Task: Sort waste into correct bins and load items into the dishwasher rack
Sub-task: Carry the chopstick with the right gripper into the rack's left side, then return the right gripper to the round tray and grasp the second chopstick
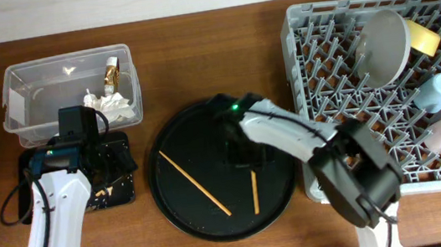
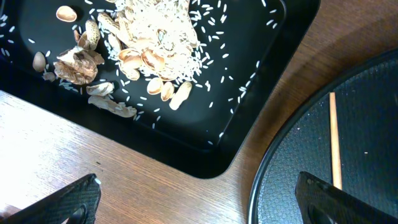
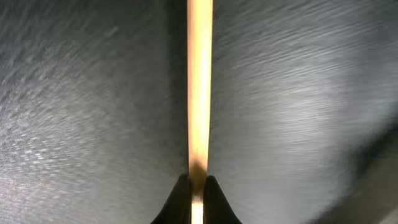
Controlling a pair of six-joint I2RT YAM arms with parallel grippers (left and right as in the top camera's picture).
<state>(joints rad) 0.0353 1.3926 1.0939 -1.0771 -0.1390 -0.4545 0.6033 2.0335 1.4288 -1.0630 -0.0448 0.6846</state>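
grey rack (image 1: pixel 295 72), black round tray (image 1: pixel 197 139), orange-brown chopsticks (image 1: pixel 195 184)

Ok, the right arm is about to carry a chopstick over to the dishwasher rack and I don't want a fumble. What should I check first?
1. Is the right gripper shut on the chopstick? Ok.
2. Is the grip at the chopstick's end or its middle? Cannot tell.
3. Does the second chopstick lie apart from the held one on the round black tray? Ok.
4. Is the left gripper open, empty and out of the way beside the black rectangular tray? Ok.
5. Does the dishwasher rack have free pegs left of the plate? Ok.
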